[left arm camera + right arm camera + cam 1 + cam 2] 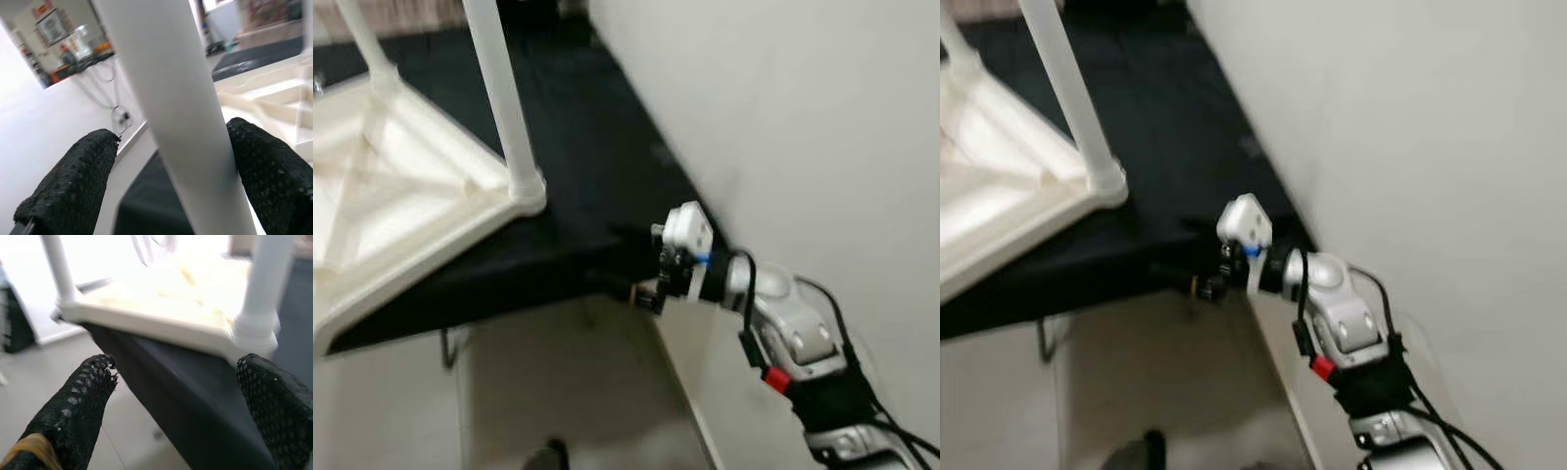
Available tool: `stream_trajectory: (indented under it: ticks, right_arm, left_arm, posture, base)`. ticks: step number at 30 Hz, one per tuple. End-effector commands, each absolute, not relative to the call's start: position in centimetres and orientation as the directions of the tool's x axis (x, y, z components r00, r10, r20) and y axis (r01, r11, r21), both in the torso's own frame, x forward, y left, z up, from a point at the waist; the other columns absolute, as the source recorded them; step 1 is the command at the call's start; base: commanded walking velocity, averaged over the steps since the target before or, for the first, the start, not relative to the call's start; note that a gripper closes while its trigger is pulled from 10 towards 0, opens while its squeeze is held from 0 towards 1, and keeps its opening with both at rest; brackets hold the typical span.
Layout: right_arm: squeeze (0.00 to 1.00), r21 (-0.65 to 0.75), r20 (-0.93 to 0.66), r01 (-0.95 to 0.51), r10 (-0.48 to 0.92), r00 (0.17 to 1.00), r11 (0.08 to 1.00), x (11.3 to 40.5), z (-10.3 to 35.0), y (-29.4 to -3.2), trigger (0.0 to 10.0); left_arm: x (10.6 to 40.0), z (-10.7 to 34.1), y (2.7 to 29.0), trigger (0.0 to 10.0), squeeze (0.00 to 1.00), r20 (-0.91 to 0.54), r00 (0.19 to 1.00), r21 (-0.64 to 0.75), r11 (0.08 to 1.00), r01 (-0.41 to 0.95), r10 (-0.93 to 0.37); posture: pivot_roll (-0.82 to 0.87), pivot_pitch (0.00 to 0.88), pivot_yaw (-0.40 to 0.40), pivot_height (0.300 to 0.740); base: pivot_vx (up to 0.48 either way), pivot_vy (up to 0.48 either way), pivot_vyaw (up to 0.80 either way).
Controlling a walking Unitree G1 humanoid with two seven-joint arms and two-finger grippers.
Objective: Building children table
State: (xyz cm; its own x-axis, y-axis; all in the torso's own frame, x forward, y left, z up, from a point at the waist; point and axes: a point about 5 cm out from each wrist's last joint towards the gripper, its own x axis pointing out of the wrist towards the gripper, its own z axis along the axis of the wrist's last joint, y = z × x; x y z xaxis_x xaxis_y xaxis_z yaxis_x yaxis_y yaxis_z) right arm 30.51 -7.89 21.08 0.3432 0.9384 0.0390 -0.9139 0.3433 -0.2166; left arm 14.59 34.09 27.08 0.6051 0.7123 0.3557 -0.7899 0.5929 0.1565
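Left wrist view has my left gripper (pixel 171 161) open around a stiff, light, slippery table leg (pixel 166 98); my right gripper (pixel 181 396) is open.

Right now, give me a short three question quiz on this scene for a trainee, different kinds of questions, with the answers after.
1. True or false: the white table lies upside down on the black surface, with a leg standing up from its corner.
2. What sits between the fingers of the left gripper? A) a cup B) a white table leg C) nothing
3. Fill in: the right gripper is open and holds ____.

Key
1. True.
2. B; whether the fingers press on it cannot be told.
3. Nothing; it points at the table's corner over the edge of the black surface.
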Motion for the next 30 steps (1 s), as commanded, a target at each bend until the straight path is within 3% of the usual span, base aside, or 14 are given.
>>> stream_trajectory:
  ticks: [1, 14, 15, 16, 18, 19, 22, 25, 30]
  right_arm:
    - [0.0, -0.217, 0.024, -0.91, 0.934, 0.358, 0.354, 30.5, 20.8, -8.4, 10.0]
    - [0.0, -0.231, 0.037, -0.894, 0.922, 0.386, 0.383, 30.7, 20.9, -7.9, 10.0]
    - [0.0, -0.242, 0.06, -0.867, 0.899, 0.434, 0.435, 31.3, 21.3, -7.7, 10.0]
    - [0.0, -0.242, 0.06, -0.867, 0.899, 0.434, 0.435, 31.3, 21.3, -7.7, 10.0]
    - [0.0, -0.227, 0.104, -0.804, 0.835, 0.541, 0.549, 32.8, 21.9, -7.6, 10.0]
    - [0.0, -0.227, 0.104, -0.804, 0.835, 0.541, 0.549, 32.8, 21.9, -7.6, 10.0]
    - [0.0, -0.18, 0.14, -0.742, 0.764, 0.63, 0.646, 34.2, 22.8, -7.8, 10.0]
    - [0.0, -0.197, 0.116, -0.735, 0.76, 0.639, 0.648, 34.4, 22.8, -8.3, 10.0]
    - [0.0, -0.2, 0.082, -0.692, 0.715, 0.694, 0.694, 34.8, 22.2, -9.6, 10.0]
  left_arm:
    - [14.0, 27.0, 34.5, 10.0, 0.0, 0.356, 0.577, 0.164, 0.559, -0.813, 0.735]
    - [14.8, 27.0, 34.0, 10.0, 0.0, 0.353, 0.616, 0.156, 0.605, -0.781, 0.704]
    - [16.1, 26.0, 32.9, 10.0, 0.0, 0.294, 0.722, 0.145, 0.717, -0.681, 0.626]
    - [16.1, 26.0, 32.9, 10.0, 0.0, 0.294, 0.722, 0.145, 0.717, -0.681, 0.626]
    - [17.8, 24.7, 30.5, 10.0, 0.0, 0.221, 0.848, 0.153, 0.842, -0.517, 0.481]
    - [17.8, 24.7, 30.5, 10.0, 0.0, 0.221, 0.848, 0.153, 0.842, -0.517, 0.481]
    - [19.2, 22.9, 25.7, 10.0, 0.0, 0.144, 0.968, 0.158, 0.961, -0.227, 0.205]
    - [19.4, 22.1, 23.2, 10.0, 0.0, 0.118, 0.991, 0.124, 0.989, -0.078, 0.063]
    - [19.9, 21.6, 21.3, 10.0, 0.0, 0.107, 0.994, 0.036, 0.999, 0.014, -0.017]
  posture:
    - [0.11, 0.264, -0.078, 0.74]
    - [0.11, 0.267, -0.075, 0.74]
    - [0.11, 0.268, -0.074, 0.74]
    - [0.11, 0.268, -0.074, 0.74]
    - [0.11, 0.268, -0.074, 0.74]
    - [0.11, 0.268, -0.074, 0.74]
    - [0.11, 0.272, -0.072, 0.74]
    - [0.11, 0.273, -0.071, 0.74]
    - [0.1, 0.274, -0.066, 0.74]
  base:
    - [0.0, 0.0, 0.79]
    - [0.0, 0.0, 0.79]
    - [0.0, 0.0, 0.79]
    - [0.0, 0.0, 0.79]
    - [0.0, 0.0, 0.79]
    - [0.0, 0.0, 0.79]
    - [0.0, 0.0, 0.0]
    - [0.0, 0.0, 0.0]
    - [0.0, 0.0, 0.0]
